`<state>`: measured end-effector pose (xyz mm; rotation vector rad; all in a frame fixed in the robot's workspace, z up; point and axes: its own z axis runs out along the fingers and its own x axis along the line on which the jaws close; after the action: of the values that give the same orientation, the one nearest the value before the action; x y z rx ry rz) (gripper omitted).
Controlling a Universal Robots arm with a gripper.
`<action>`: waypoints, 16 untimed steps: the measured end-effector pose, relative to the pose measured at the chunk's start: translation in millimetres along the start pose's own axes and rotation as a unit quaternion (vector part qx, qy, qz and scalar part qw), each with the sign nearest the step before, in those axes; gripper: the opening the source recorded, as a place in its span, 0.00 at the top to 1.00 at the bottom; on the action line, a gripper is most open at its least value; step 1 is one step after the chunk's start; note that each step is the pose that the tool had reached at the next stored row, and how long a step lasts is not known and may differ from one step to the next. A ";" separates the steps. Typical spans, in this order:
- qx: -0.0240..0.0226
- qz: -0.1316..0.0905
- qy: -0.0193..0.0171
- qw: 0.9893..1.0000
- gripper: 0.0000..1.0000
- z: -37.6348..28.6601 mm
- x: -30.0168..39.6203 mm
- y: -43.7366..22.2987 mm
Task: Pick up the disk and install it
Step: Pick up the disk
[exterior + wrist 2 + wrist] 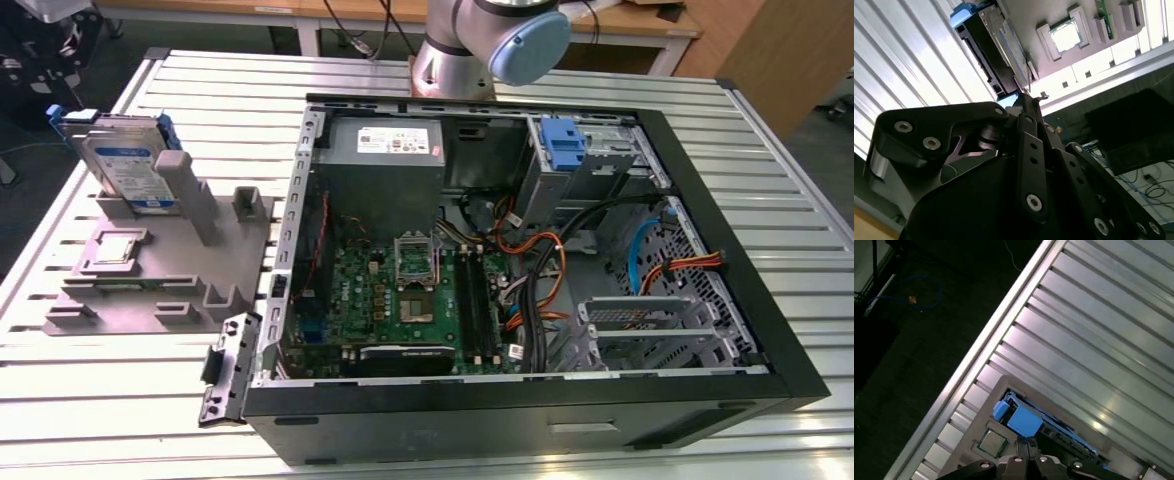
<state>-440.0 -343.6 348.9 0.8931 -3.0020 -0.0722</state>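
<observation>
The disk (130, 165) is a silver drive with a white and blue label in a blue carrier frame. It stands upright in a slot of the grey fixture (180, 275) at the exterior view's left. In both wrist views my gripper (1026, 441) hangs close to the top of the disk (1026, 421), apart from it. Its black fingertips meet, shut on nothing. In the second wrist view the gripper (1029, 96) lines up with the near end of the disk (991, 47).
A small square silver chip (118, 248) lies in a pocket of the fixture, beside the disk. The open computer case (747, 300) stands in the middle of the slatted metal table (801, 180). A bare blue bracket (563, 145) sits in its drive bay. The arm's base (461, 45) is behind the case.
</observation>
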 end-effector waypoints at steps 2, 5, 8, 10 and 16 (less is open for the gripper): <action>0.000 -0.018 0.001 1.000 0.90 0.1 0.0 0.0; 0.000 -0.045 0.002 0.999 0.90 0.3 0.0 0.0; 0.000 -0.071 0.003 0.997 0.90 0.4 0.0 0.0; 0.000 -0.086 0.004 0.996 0.90 0.4 0.0 0.0; -0.001 -0.119 0.006 0.993 0.90 0.5 0.0 0.0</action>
<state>-440.0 -343.6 348.4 1.2435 -2.8687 -0.0699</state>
